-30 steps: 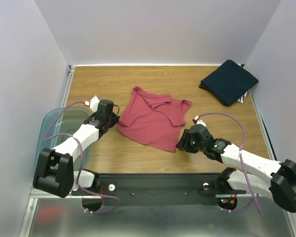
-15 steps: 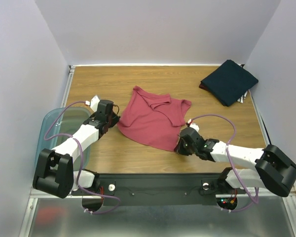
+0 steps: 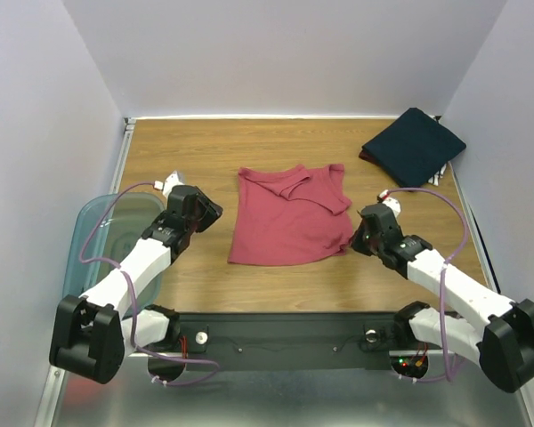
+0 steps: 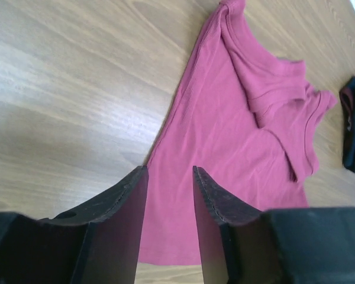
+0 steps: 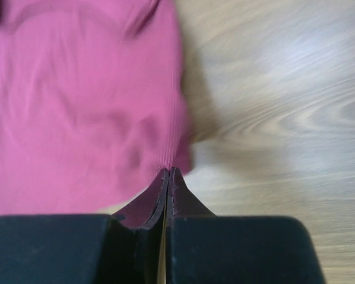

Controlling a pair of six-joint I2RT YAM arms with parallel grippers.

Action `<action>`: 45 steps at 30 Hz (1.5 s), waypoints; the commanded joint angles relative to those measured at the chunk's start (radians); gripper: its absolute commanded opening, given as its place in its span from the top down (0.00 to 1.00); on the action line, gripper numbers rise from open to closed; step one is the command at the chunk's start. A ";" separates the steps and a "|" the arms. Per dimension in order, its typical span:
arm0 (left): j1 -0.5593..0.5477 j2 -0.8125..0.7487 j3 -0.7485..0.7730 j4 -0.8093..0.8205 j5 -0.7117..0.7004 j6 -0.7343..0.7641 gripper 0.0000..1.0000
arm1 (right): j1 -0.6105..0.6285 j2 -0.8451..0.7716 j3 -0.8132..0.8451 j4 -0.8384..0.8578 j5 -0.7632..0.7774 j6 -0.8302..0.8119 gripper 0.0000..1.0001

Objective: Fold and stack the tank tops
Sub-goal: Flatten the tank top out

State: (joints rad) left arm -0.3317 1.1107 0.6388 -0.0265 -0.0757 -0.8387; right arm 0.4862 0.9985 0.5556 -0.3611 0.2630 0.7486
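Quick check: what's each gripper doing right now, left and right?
Left gripper: open, holding nothing.
Right gripper: closed, pinching the edge of the red tank top.

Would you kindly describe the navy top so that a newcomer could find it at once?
Start at the wooden table and look to its far right corner, beside the right wall. There lies the dark navy tank top, folded into a compact square. Unlike the red tank top spread out mid-table, it is dark, folded and tucked in the corner.
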 commanded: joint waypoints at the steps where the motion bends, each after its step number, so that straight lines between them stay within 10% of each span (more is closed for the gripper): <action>1: -0.027 -0.032 -0.063 0.019 0.027 0.009 0.54 | 0.002 0.051 0.038 -0.045 -0.022 -0.038 1.00; 9: -0.239 -0.041 -0.192 0.010 -0.054 -0.115 0.64 | 0.002 0.068 0.063 -0.044 -0.004 -0.049 1.00; 29: -0.302 0.104 -0.172 -0.053 -0.148 -0.115 0.68 | 0.002 0.111 0.075 -0.039 -0.004 -0.054 0.99; 33: -0.302 0.094 -0.153 -0.061 -0.164 -0.102 1.00 | 0.002 0.115 0.073 -0.039 -0.001 -0.060 0.82; 38: -0.302 0.000 -0.073 -0.159 -0.237 -0.091 1.00 | 0.003 0.126 0.046 -0.038 0.002 -0.048 0.52; 45: -0.299 -0.075 -0.036 -0.220 -0.305 -0.095 1.00 | 0.002 0.103 0.003 -0.038 0.048 0.009 0.43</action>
State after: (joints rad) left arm -0.6281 1.0615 0.5644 -0.1867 -0.2989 -0.9436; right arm 0.4873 1.1225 0.5800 -0.4114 0.2550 0.7162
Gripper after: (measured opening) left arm 0.019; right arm 0.534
